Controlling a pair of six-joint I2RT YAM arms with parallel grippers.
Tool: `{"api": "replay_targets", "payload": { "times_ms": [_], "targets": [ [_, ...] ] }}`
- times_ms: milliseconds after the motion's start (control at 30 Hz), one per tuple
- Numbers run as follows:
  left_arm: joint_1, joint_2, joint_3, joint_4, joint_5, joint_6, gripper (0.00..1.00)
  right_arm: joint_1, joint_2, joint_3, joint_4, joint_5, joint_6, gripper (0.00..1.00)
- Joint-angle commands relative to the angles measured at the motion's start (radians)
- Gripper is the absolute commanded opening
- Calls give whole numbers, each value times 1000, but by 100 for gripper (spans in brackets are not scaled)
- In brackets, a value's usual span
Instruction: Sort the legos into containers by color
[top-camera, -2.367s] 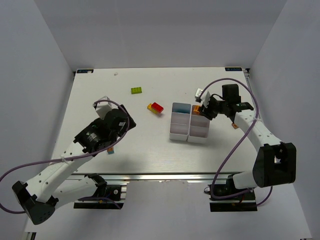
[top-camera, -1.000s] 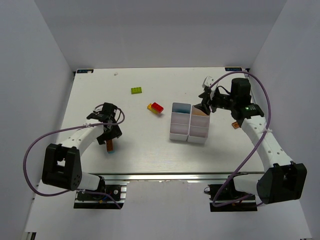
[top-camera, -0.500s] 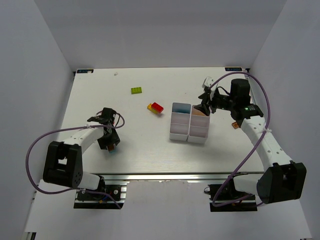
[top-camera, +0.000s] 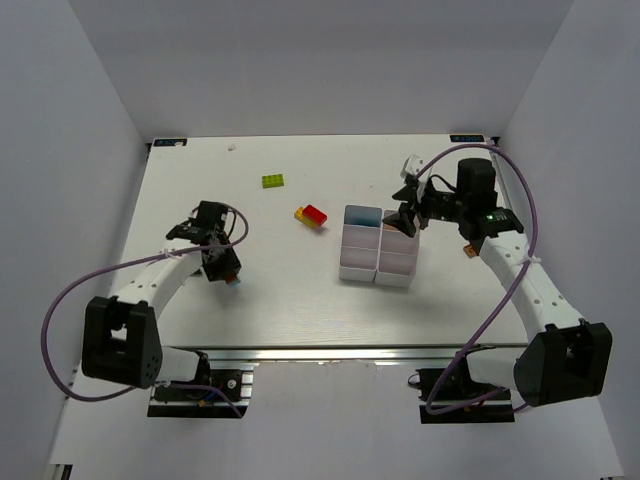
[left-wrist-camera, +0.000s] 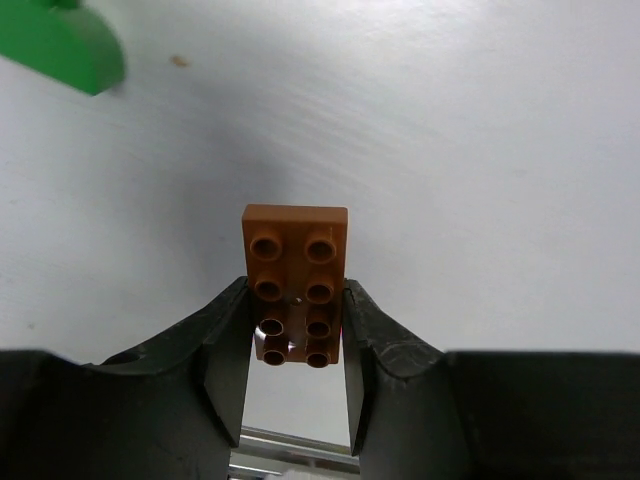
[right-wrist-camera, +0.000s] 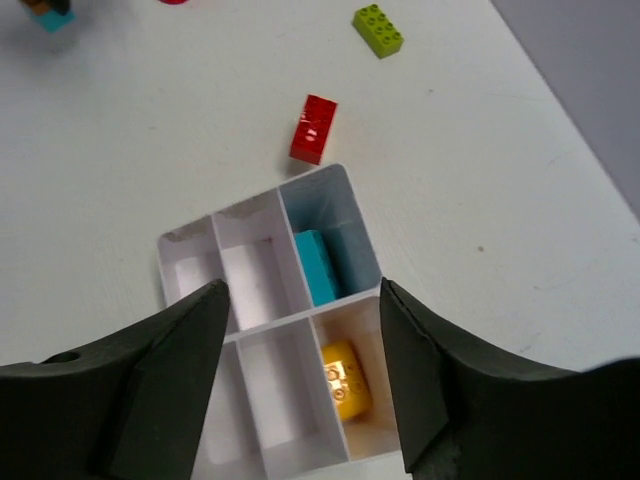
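An orange brick (left-wrist-camera: 295, 245) sits studs-up between my left gripper's (left-wrist-camera: 295, 290) fingers, which press on both its long sides; a cyan bit (top-camera: 236, 284) shows at that gripper's (top-camera: 224, 268) tip in the top view. My right gripper (right-wrist-camera: 302, 290) hangs open over the white containers (right-wrist-camera: 240, 208), nothing between its fingers. Below it a yellow-orange brick (right-wrist-camera: 345, 378) lies in one end bin and a cyan brick (right-wrist-camera: 318, 266) in the bin beside it. A red brick (top-camera: 315, 214) with a yellow one (top-camera: 300, 212) and a lime brick (top-camera: 272, 181) lie on the table.
A green rounded piece (left-wrist-camera: 60, 45) lies just beyond the left gripper. A small orange tag (top-camera: 468, 251) lies right of the containers (top-camera: 358, 272), under the right arm. The other bins look empty. The table's near edge rail runs below the left gripper.
My left gripper has closed on the orange brick. The right arm has risen above the containers.
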Motion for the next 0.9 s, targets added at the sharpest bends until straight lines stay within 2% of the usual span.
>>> {"api": "replay_targets", "payload": {
  "times_ms": [0,33,100,133,233,267,300,400,467,500,600,767,867],
  "targets": [
    [4,-127,71,75,156,-13,8,38,24,22,-27,-48,60,69],
    [4,-148,68,110,293,-20,7,59,30,28,-25,-61,149,70],
    [4,-193,33,252,417,-69,4,81,62,34,-4,-100,285,73],
    [3,-234,13,309,531,-94,3,104,74,39,13,-119,447,73],
    [-11,-306,-84,553,650,-207,1,124,102,4,199,-179,777,76],
    [-18,-319,-108,622,711,-268,1,129,108,-25,340,-205,974,76],
    [-40,-329,-145,738,730,-298,1,136,127,-29,385,-232,1055,76],
    [-118,-339,-182,952,759,-401,0,182,182,16,467,-245,1243,76],
    [-167,-308,-188,1023,766,-427,0,211,205,28,531,-248,1379,76],
    [-214,-294,-185,1058,756,-427,0,221,225,37,598,-243,1418,76],
    [-276,-250,-179,1145,749,-447,0,260,260,75,614,-233,1461,76],
    [-293,-231,-179,1236,747,-476,0,277,269,79,582,-225,1441,76],
    [-295,-228,-167,1221,733,-462,0,277,251,56,574,-234,1429,76]
  ]
}}
